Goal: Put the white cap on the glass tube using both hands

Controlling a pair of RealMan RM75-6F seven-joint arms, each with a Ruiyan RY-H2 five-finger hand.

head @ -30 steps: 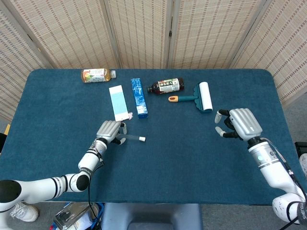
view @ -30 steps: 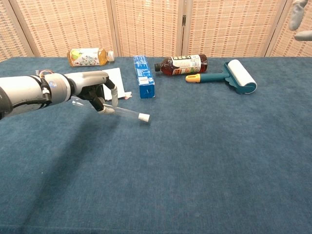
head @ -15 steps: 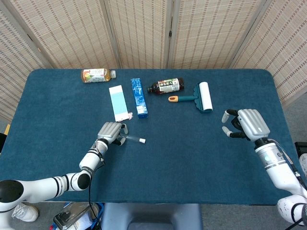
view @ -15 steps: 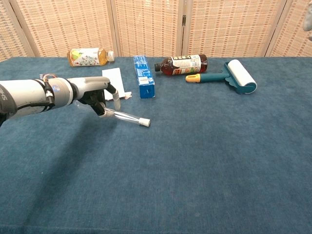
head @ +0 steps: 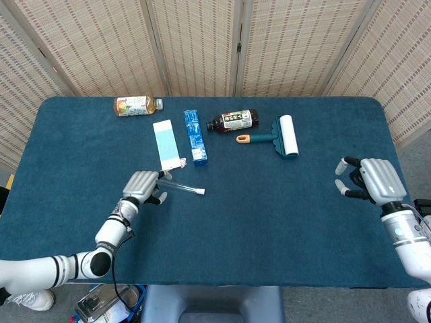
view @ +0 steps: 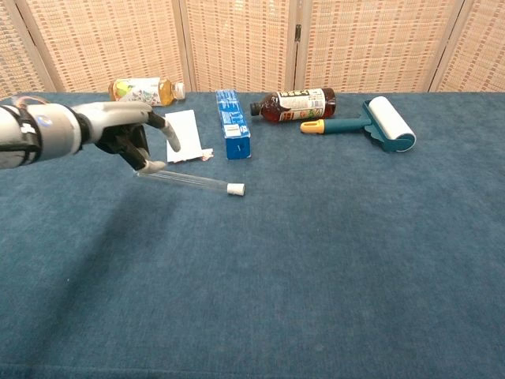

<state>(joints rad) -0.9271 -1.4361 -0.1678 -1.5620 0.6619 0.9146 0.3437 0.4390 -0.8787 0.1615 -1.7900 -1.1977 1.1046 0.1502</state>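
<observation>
The glass tube [head: 180, 186] [view: 185, 181] lies flat on the blue table, with the white cap [head: 201, 192] [view: 235, 189] at its right end. My left hand [head: 141, 185] [view: 122, 134] hovers just left of the tube's bare end with its fingers apart and nothing in them. In the chest view one fingertip sits close to that end, and I cannot tell whether it touches. My right hand [head: 370, 180] is far off near the table's right edge, fingers loosely spread and empty. It shows only in the head view.
Along the back lie a tea bottle [head: 137, 105] [view: 142, 91], a white and light-blue packet [head: 166, 143], a blue box [head: 195, 136] [view: 233, 124], a dark bottle [head: 232, 121] [view: 296, 103] and a lint roller [head: 279, 136] [view: 379, 122].
My left hand has let go of the tube and drawn back to the left, and the tube now rests on the table. My right hand has moved right, toward the table's edge.
</observation>
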